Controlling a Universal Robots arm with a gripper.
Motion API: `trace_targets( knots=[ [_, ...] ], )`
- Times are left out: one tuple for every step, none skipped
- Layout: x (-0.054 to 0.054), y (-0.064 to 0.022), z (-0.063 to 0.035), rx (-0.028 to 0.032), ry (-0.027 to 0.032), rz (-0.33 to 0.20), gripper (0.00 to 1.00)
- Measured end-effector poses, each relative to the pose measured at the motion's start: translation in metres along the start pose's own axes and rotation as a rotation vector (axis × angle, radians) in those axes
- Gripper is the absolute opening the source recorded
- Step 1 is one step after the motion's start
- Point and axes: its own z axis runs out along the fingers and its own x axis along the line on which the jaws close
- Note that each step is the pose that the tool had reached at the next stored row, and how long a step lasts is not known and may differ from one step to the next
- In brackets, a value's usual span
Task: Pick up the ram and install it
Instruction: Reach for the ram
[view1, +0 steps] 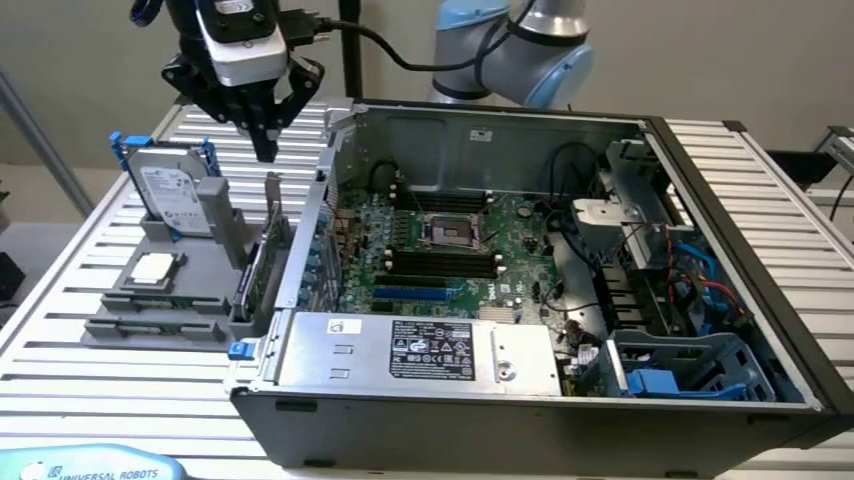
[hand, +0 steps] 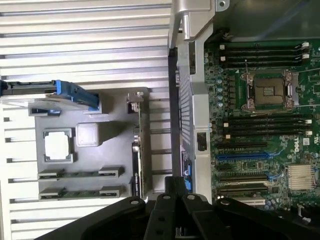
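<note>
While the gripper (view1: 267, 150) is hung above the grey slatted table (view1: 60, 260), just outside the open computer case (view1: 534, 430) on the exterior view's left, its fingers are seen pressed together to a point, with nothing clamped between them. No contact with any part is noted. The fingertips are held over the grey holder tray (view1: 200, 285), nearest to the upright green card (view1: 260, 265) with its metal bracket.

The ram is found unpicked in that tray. One ram stick (hand: 80, 174) and a second ram stick (hand: 79, 192) are laid side by side, each seated in its own grey cradle at the tray's end nearest the exterior camera. Just beside them a square silver processor (hand: 56, 146) is set in its pocket. Past that, a hard drive (view1: 174, 185) with blue rails is stood on edge.

Inside the case the motherboard (hand: 260, 125) is exposed. Its long black slots (hand: 265, 122) are seen on both sides of the processor socket (hand: 265, 87). The ram is not yet installed.
</note>
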Motion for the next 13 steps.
trace_targets(
  knots=[
    [0.004,-0.0009,0.0002,0.0,0.0,0.0,0.11],
    [0.009,-0.0018,0.0004,0.0,0.0,0.0,0.11],
    [0.013,-0.0026,0.0006,0.0,0.0,0.0,0.11],
    [0.018,-0.0034,0.0009,0.0,0.0,0.0,0.11],
    [0.022,-0.0042,0.0011,0.0,0.0,0.0,0.11],
    [0.027,-0.0049,0.0015,-0.0001,0.0,0.0,0.11],
    [0.031,-0.0055,0.0018,0.0,0.0,0.0,0.11],
    [0.036,-0.0062,0.0022,0.0001,0.0,0.0,0.11],
    [0.041,-0.0068,0.0026,0.0,0.0,0.0,0.11],
    [0.045,-0.0075,0.0031,0.0,0.0,0.0,0.11],
    [0.05,-0.0081,0.0037,0.0,-0.0001,0.0,0.11],
    [0.054,-0.0087,0.0042,0.0,0.0001,0.0,0.11],
    [0.061,-0.0097,0.0052,-0.0001,0.0,0.0,0.11]
  ],
)
